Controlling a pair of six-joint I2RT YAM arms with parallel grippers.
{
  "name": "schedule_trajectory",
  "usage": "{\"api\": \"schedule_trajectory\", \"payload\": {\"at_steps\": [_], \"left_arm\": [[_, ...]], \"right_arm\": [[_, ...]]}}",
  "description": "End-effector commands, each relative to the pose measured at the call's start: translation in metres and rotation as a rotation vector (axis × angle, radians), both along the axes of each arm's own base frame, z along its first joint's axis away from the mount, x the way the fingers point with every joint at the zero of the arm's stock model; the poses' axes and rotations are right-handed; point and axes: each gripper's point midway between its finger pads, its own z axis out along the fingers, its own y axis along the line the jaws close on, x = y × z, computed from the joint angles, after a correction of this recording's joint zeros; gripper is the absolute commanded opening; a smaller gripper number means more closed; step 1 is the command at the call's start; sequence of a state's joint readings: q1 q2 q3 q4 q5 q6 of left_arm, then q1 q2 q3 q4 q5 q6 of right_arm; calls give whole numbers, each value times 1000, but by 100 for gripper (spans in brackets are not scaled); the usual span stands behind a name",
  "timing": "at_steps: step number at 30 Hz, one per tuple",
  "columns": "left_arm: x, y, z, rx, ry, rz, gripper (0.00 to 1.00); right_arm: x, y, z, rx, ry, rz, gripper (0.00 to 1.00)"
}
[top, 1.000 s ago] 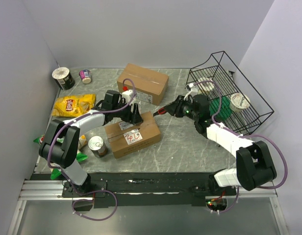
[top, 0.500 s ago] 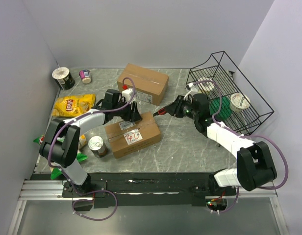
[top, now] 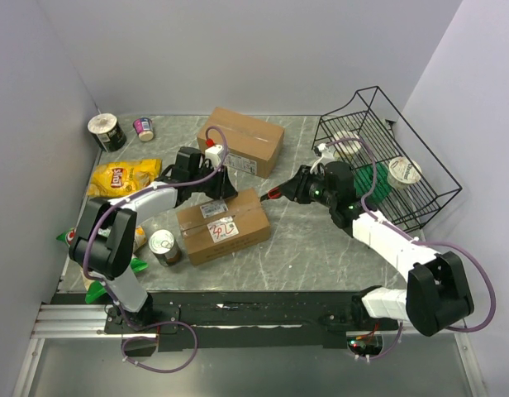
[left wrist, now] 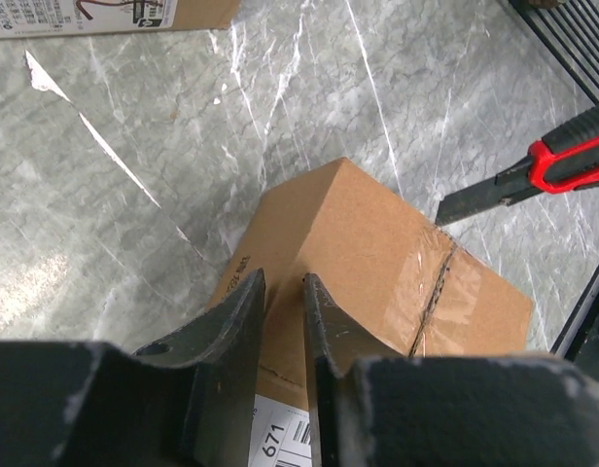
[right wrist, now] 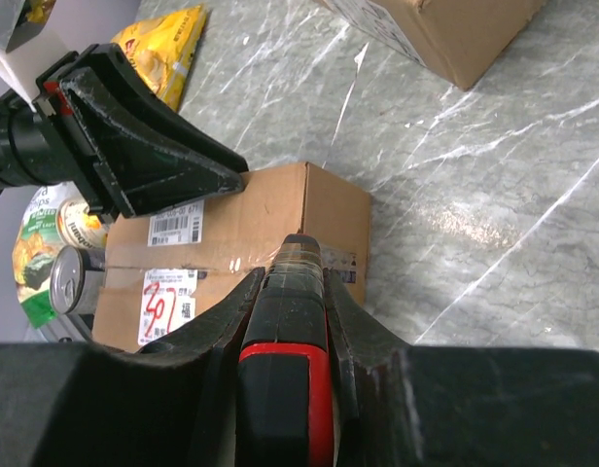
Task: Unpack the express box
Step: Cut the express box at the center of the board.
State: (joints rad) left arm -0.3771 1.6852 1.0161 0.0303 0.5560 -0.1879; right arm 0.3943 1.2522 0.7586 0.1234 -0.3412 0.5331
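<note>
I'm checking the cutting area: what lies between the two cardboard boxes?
Top view: the left hand, at the far edge of the near box; otherwise bare table up to the far box.

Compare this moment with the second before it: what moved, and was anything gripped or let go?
The left fingers closed to a narrow gap over the near box's far edge, with cardboard between them. The knife in the right fingers edged slightly back toward the table's near side. The grip on the knife did not change, and the far box, can and chip bag stayed put.
</note>
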Motion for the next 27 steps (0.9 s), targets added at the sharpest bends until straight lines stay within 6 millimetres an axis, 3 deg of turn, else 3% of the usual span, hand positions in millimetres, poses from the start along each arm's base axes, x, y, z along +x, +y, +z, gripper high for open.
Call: {"api": "schedule_trajectory", "payload": {"at_steps": [1, 27], "left_arm": [[-10, 20, -54, 137, 108, 49, 17], [-9, 32, -68, 186, 106, 106, 2]], "right_arm": [[-26, 11, 2, 17, 28, 77, 0], [-72, 7, -5, -6, 96, 141, 0]]}}
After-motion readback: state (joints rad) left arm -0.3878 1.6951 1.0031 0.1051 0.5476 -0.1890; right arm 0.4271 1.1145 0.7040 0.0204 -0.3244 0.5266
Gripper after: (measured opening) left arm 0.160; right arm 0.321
